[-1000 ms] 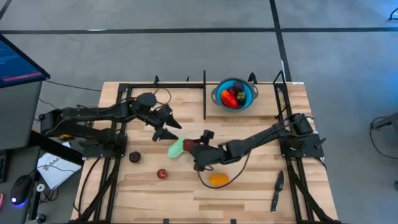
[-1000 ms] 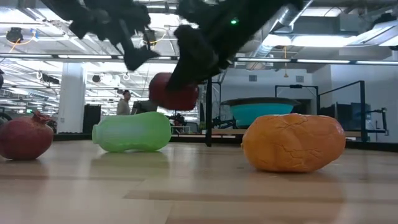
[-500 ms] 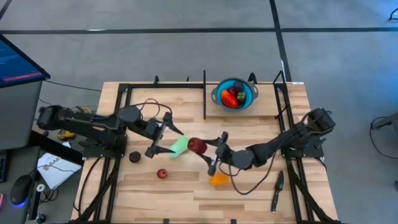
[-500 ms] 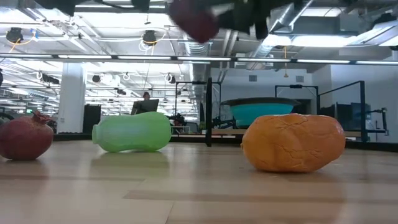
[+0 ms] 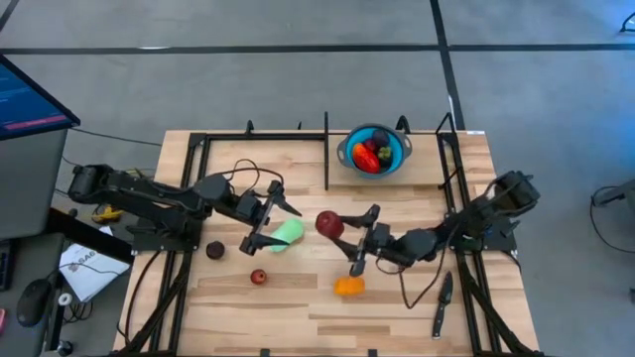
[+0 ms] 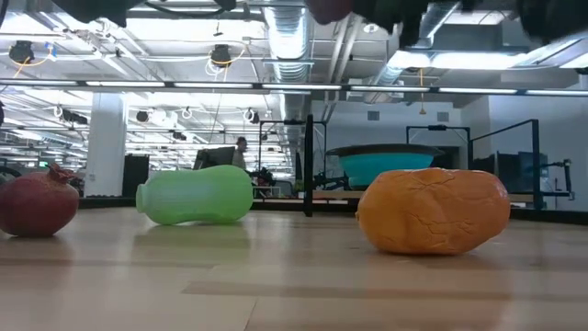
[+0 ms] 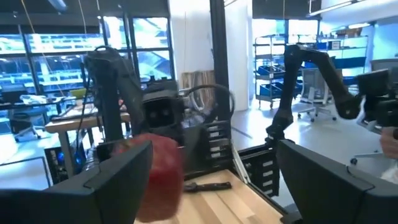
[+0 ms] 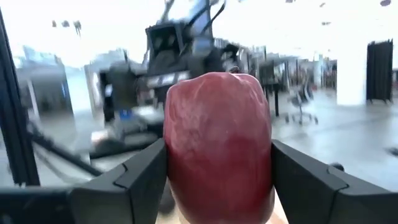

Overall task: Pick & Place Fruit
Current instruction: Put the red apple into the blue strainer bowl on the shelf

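Observation:
My right gripper (image 5: 342, 236) (image 8: 219, 186) is shut on a dark red apple-like fruit (image 5: 327, 223) (image 8: 217, 143), held high over the table's middle. Only its underside shows at the low view's top edge (image 6: 331, 7). My left gripper (image 5: 268, 224) (image 7: 211, 186) is open. It hovers at the left end of the pale green oblong fruit (image 5: 288, 233) (image 6: 195, 195), which lies on its side on the wood. An orange fruit (image 5: 348, 287) (image 6: 432, 210), a small red fruit (image 5: 259, 277) (image 6: 37, 202) and a dark maroon one (image 5: 214, 250) rest on the table. My right gripper pinches the dark red fruit between its two fingers (image 8: 144, 177), one on each flank (image 8: 177, 155). The fingers come roughly level from the table's right side. The fruit is lifted clear of the table and sits upright in the hold.
A round blue bowl (image 5: 374, 151) (image 6: 386, 165) with several fruits stands at the table's far edge. A black knife (image 5: 442, 302) lies near the right front corner. Black frame rails (image 5: 326, 149) run along the sides and far edge. Bare wood shows along the near edge.
My right gripper has carried the dark red fruit up, out of the low view's top, and a little toward the table's right and far side. My left gripper has moved toward the near and right, up above the pale green fruit, staying open.

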You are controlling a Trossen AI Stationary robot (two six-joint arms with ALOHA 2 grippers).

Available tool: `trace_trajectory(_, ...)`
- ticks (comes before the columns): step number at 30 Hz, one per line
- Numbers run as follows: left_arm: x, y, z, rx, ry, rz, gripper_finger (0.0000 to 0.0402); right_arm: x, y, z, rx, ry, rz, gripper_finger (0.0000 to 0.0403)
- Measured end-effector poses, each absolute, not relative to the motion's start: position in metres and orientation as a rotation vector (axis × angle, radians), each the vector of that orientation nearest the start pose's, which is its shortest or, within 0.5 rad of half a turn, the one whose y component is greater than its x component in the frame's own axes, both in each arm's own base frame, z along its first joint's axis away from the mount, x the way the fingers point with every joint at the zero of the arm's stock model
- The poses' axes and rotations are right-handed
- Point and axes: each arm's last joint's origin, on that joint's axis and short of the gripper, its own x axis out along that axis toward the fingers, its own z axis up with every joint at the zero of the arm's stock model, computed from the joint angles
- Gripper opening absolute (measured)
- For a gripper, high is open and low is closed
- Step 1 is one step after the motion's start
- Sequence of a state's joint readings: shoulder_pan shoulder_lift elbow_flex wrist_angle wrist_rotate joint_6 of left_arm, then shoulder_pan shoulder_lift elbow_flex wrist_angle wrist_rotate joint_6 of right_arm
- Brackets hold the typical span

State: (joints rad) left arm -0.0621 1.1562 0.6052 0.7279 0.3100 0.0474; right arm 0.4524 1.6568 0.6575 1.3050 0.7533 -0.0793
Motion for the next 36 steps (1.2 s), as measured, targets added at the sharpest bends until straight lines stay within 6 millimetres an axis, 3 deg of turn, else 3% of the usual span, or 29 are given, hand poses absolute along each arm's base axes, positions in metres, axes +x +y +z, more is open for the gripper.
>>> trace_trajectory(3, 0.248, -0.024, 0.285, 0.060, -0.197, -0.341, 0.0335, 0.286, 0.111, 0.207, 0.132, -0.362, -0.279, 0.0250)
trace_trajectory(6, 0.249, -0.022, 0.288, 0.040, -0.226, -0.287, 0.0336, 0.296, 0.105, 0.192, 0.134, -0.294, -0.256, 0.0250)
trace_trajectory(12, 0.259, -0.021, 0.276, 0.012, -0.191, -0.242, 0.0336, 0.311, 0.097, 0.197, 0.138, -0.353, -0.174, 0.0250)
trace_trajectory(14, 0.261, -0.022, 0.275, -0.020, -0.198, -0.255, 0.0336, 0.309, 0.097, 0.205, 0.153, -0.401, -0.165, 0.0250)
trace_trajectory(22, 0.263, -0.024, 0.277, -0.012, -0.248, -0.269, 0.0336, 0.310, 0.095, 0.204, 0.123, -0.395, -0.161, 0.0250)
trace_trajectory(29, 0.277, -0.023, 0.258, -0.050, -0.194, -0.205, 0.0333, 0.313, 0.095, 0.208, 0.121, -0.410, -0.165, 0.0250)
trace_trajectory(36, 0.285, -0.023, 0.251, -0.079, -0.249, -0.206, 0.0333, 0.314, 0.096, 0.209, 0.106, -0.416, -0.157, 0.0250)
